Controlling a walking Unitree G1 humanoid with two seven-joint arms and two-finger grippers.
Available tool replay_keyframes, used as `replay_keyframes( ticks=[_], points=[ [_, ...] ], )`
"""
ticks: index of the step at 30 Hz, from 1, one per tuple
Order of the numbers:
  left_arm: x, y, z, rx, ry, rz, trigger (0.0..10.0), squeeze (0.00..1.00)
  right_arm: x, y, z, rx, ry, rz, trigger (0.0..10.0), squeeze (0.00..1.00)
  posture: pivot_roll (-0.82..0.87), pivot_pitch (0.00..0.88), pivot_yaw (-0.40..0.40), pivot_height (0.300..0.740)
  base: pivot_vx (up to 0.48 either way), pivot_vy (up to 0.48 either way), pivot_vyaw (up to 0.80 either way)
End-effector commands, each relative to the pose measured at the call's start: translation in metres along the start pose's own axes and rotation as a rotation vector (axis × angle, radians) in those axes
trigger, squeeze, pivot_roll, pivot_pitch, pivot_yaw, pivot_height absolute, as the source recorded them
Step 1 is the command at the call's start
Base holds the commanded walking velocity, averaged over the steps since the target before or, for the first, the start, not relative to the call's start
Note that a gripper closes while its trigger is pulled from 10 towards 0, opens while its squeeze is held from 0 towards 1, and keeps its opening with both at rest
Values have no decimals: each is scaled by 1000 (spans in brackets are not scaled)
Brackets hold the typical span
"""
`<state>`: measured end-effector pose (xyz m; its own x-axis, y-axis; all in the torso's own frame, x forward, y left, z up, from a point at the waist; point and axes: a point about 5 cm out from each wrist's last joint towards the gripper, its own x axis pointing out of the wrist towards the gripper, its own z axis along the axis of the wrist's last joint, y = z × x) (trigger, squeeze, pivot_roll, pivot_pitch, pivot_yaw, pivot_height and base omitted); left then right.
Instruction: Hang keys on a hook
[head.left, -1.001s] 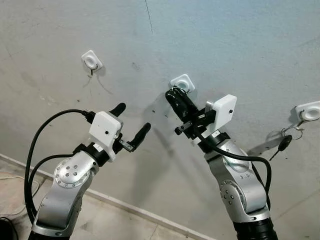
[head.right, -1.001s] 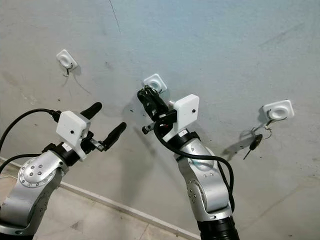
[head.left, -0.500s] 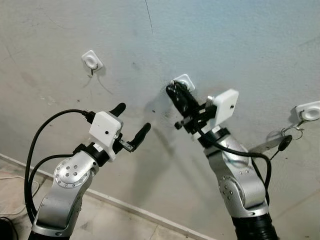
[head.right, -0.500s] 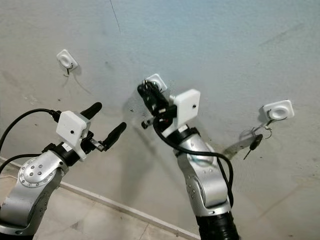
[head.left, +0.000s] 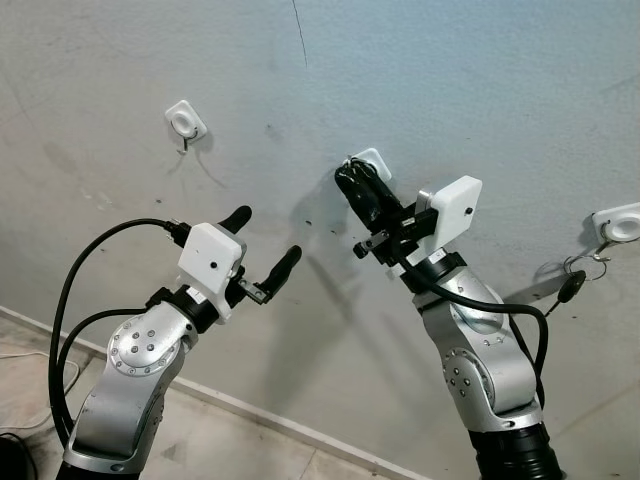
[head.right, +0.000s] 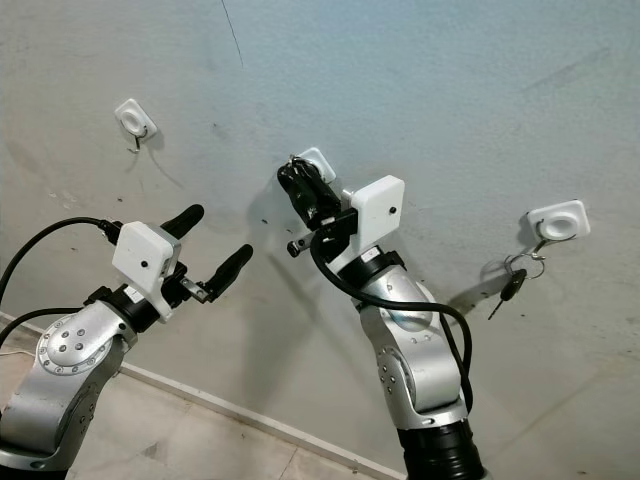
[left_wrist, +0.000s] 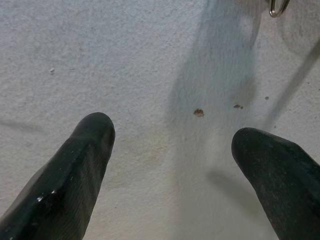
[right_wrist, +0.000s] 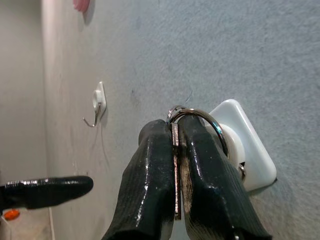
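A pale grey plaster wall (head.left: 450, 70) carries three white adhesive hooks, and the middle hook (head.left: 372, 160) serves as the landmark here. The right claw (head.left: 352, 182) is raised against that middle hook, its two black fingers (right_wrist: 155, 175) pressed together on a key (right_wrist: 175, 165), with the metal key ring (right_wrist: 210, 125) standing out past the fingertips and lying over the hook's white plate. The left claw (head.left: 268, 250) hangs below and to the left of the middle hook, close to the wall but touching nothing, its fingers spread wide apart. Further left and higher sits a bare hook (head.left: 184, 122); far to the right of the middle hook a third hook (head.left: 618, 224) already holds another set of keys (head.left: 572, 285).

The task looks near its end: the ring is at the hook, but I judge it not yet released, since the claw is clamped on the key. What is left is to seat the ring and let go.

Whether the ring has passed over the hook's prong cannot be told; the fingers cover the prong in the wrist view
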<state>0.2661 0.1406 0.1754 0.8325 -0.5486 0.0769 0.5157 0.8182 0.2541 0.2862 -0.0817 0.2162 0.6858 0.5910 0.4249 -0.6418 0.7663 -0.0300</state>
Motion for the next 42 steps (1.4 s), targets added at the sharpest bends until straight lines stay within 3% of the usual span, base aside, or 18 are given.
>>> replay_keyframes(
  ticks=[1,15,29,42],
  points=[
    [2,2,3,15,-9,-14,10000,0,-2,-9,-2,-27,13,-18,10000,0,262,0,-5,740,0,0,0],
    [0,6,3,22,-5,-4,10000,0,3,-10,-5,-81,12,3,10000,0,281,0,-1,740,0,0,0],
    [1,6,3,24,-4,-18,10000,0,-14,3,-16,-64,19,-88,10000,0,272,0,14,740,0,0,0],
    [0,7,3,24,-3,-15,10000,0,-21,6,-17,-50,32,-88,10000,0,274,0,12,740,0,0,0]
  ],
)
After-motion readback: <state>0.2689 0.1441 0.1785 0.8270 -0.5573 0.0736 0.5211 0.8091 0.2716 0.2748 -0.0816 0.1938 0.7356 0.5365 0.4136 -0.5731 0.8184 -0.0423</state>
